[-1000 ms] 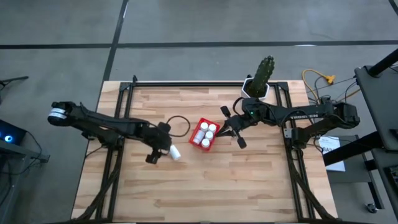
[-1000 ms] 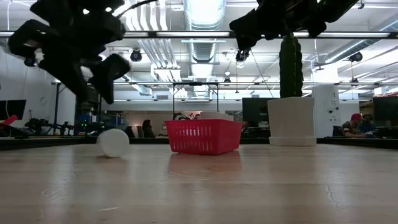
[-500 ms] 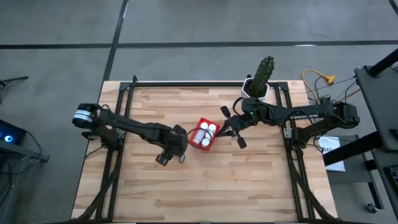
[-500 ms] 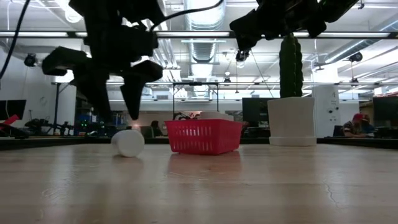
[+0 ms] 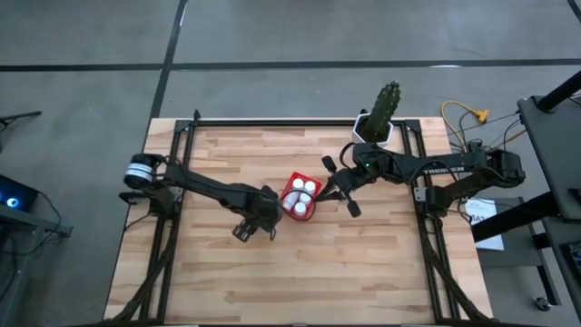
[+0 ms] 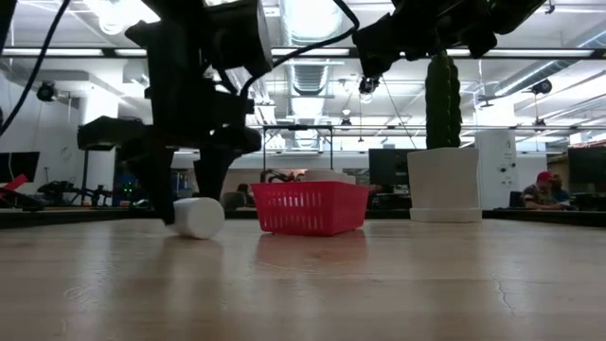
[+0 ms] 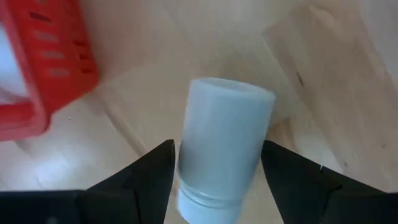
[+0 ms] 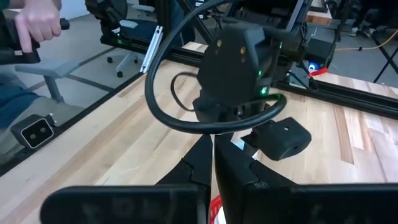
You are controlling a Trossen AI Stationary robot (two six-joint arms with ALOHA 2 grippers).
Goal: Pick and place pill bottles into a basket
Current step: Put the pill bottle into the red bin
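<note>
1. Wooden slatted table (image 5: 363,272) seen from above, on grey floor, black frame rails at both sides; open workshop with ceiling lights behind in the low view.
2. Red slotted basket (image 5: 298,199) near table centre, holding white pill bottles (image 5: 301,193), caps up.
3. Left gripper (image 5: 257,227) low over the table just beside the basket, fingers spread on either side of one loose pill bottle (image 7: 222,146).
4. That bottle lying on its side on the wood, between the two dark fingertips (image 7: 152,171); contact with the fingertips cannot be told.
5. Same bottle in the low view (image 6: 200,217), resting on the table surface beside the basket (image 6: 311,207), under the left arm.
6. Right gripper (image 5: 345,192) raised on the basket's other side, fingers pressed together, holding nothing.
7. White cactus pot (image 5: 373,129) with tall green cactus (image 5: 386,107) at the table's far edge, near the right arm.
8. Person's hand (image 8: 38,22) at the edge of the right wrist view, beyond the table.
</note>
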